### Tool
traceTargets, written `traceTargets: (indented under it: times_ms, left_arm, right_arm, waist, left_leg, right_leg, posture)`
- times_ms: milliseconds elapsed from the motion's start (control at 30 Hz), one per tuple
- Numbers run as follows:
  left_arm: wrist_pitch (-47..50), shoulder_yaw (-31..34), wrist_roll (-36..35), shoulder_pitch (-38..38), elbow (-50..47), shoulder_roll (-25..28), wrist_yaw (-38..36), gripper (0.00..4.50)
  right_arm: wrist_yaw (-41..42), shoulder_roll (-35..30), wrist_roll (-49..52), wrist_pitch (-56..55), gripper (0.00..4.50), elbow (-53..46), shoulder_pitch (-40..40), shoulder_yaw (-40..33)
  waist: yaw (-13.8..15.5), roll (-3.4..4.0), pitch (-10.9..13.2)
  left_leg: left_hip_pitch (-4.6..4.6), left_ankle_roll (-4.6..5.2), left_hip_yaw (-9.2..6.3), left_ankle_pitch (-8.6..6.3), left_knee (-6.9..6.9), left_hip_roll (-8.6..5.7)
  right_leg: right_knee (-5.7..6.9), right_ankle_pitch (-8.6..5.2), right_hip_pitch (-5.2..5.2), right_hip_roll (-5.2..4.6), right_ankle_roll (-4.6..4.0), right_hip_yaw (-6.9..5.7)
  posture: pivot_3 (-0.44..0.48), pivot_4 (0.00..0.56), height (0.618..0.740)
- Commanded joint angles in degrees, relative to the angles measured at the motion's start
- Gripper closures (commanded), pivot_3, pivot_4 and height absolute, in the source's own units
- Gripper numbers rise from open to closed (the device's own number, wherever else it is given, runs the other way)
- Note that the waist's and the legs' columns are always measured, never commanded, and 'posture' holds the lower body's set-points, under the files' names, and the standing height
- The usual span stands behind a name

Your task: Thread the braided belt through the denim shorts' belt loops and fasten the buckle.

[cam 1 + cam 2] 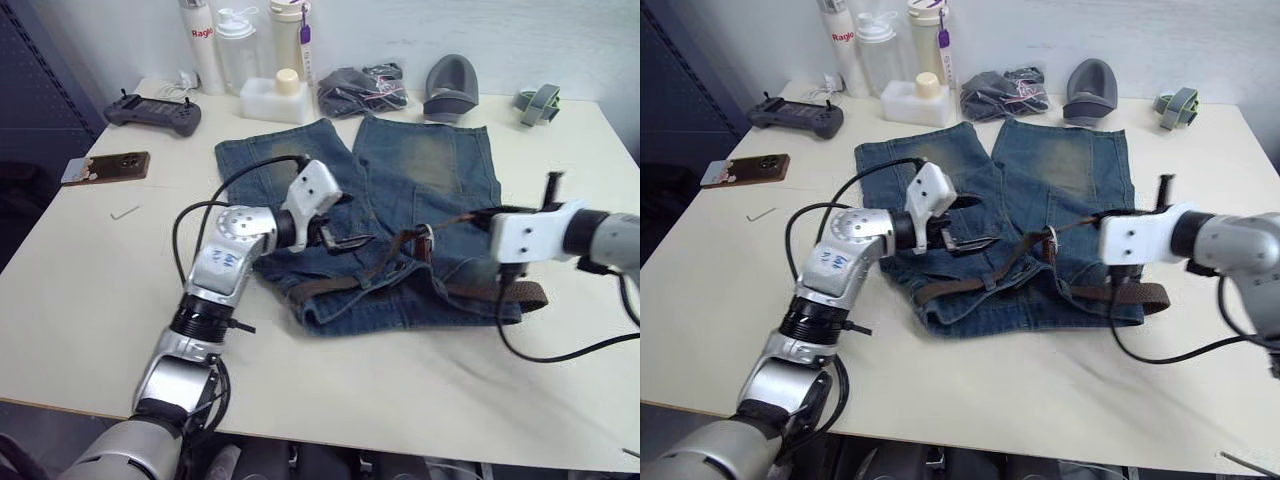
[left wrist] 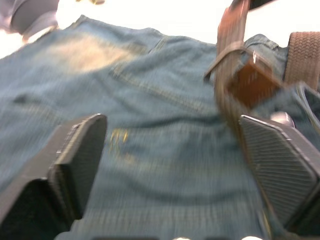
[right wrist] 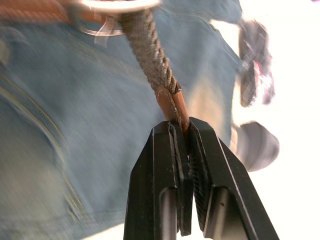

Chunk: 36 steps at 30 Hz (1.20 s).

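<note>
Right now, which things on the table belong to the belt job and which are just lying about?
Job:
braided belt, tip pinched in right hand
buckle
denim shorts
left hand, open over the shorts

Lying about:
controller
phone
bottles
white tub
dark bundled cloth
grey cap
strap roll

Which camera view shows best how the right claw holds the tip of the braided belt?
The right wrist view: the right claw is shut on the tan tip of the braided belt, seen close up. The two eye views show the same grip small and from the side. The left wrist view shows another stretch of belt near the open left claw.
</note>
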Motion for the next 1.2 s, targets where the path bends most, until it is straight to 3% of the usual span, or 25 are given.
traceTargets:
  times_ms: [33,200,300,433,567,800,1000,1200]
  left_arm:
    - [1.94,-0.03,-3.73,-1.33,-4.45,-2.44,-0.11,0.02]
    - [0.03,-2.99,-1.82,-5.27,-2.73,-8.27,4.12,0.02]
    - [-6.36,-6.89,5.08,-9.56,4.26,-11.53,10.44,0.02]
    - [-10.28,-8.76,7.79,-11.33,8.62,-13.86,12.48,0.02]
    - [-10.28,-9.92,8.76,-11.30,9.73,-14.11,11.86,1.14]
    - [-10.93,-9.70,9.01,-11.52,9.17,-14.25,11.79,4.30]
    - [-8.21,-7.78,6.37,-11.79,8.07,-15.90,11.60,4.46]
    - [4.60,-2.07,-0.40,-10.01,6.48,-18.73,13.25,4.50]
  right_arm:
    - [0.81,-1.65,0.48,-2.09,4.50,0.91,-3.98,-2.24]
    - [3.31,0.99,2.26,1.57,4.50,-2.60,-9.09,0.51]
    - [4.43,3.02,3.40,6.26,4.50,-6.20,-10.75,1.19]
    - [4.76,3.43,3.01,8.44,4.50,-7.87,-10.75,0.81]
    - [4.28,3.08,2.98,9.99,4.50,-9.37,-8.88,-0.62]
    - [3.40,2.59,1.64,10.48,4.50,-10.25,-6.33,-1.71]
    - [1.06,4.55,1.44,14.85,4.50,-11.29,-4.11,-2.62]
    - [1.97,5.25,7.42,27.49,2.09,-18.21,5.35,-9.85]
  waist:
    - [0.00,0.00,0.00]
    - [0.14,-0.01,0.00]
    - [0.28,-0.01,0.00]
    - [0.03,-0.01,0.01]
    - [0.03,-0.01,0.00]
    - [0.18,-0.01,0.00]
    - [0.13,-0.01,0.00]
    - [1.07,-0.01,0.00]
  left_leg:
    - [-0.01,0.00,0.00,0.00,0.01,0.00]
    - [-0.04,0.00,0.01,0.00,0.03,0.00]
    - [-0.04,0.01,0.02,-0.01,0.03,0.00]
    - [-0.01,0.01,0.09,-0.01,0.01,0.00]
    - [-0.02,0.00,0.09,0.00,0.01,0.00]
    - [-0.02,0.00,0.08,0.00,0.00,0.00]
    - [-0.02,0.00,0.08,0.00,0.00,0.00]
    - [-0.05,0.02,0.05,-0.01,0.00,0.00]
  right_leg:
    - [0.00,0.00,0.00,0.00,0.00,0.00]
    - [0.00,0.00,-0.01,-0.01,0.00,0.00]
    - [0.00,0.00,0.00,-0.01,0.01,-0.01]
    - [0.09,0.01,-0.04,-0.01,0.02,0.06]
    - [0.10,0.01,-0.07,-0.01,0.02,0.07]
    - [0.06,0.01,-0.06,-0.01,0.02,0.06]
    - [0.08,0.01,-0.06,-0.02,0.02,0.06]
    - [0.00,0.01,-0.02,-0.02,0.02,0.04]
  posture:
    - [0.000,0.150,0.656]
    - [0.000,0.150,0.656]
    - [0.000,0.150,0.656]
    - [0.000,0.150,0.656]
    - [0.000,0.150,0.656]
    - [0.000,0.150,0.656]
    - [0.000,0.150,0.656]
    - [0.000,0.150,0.656]
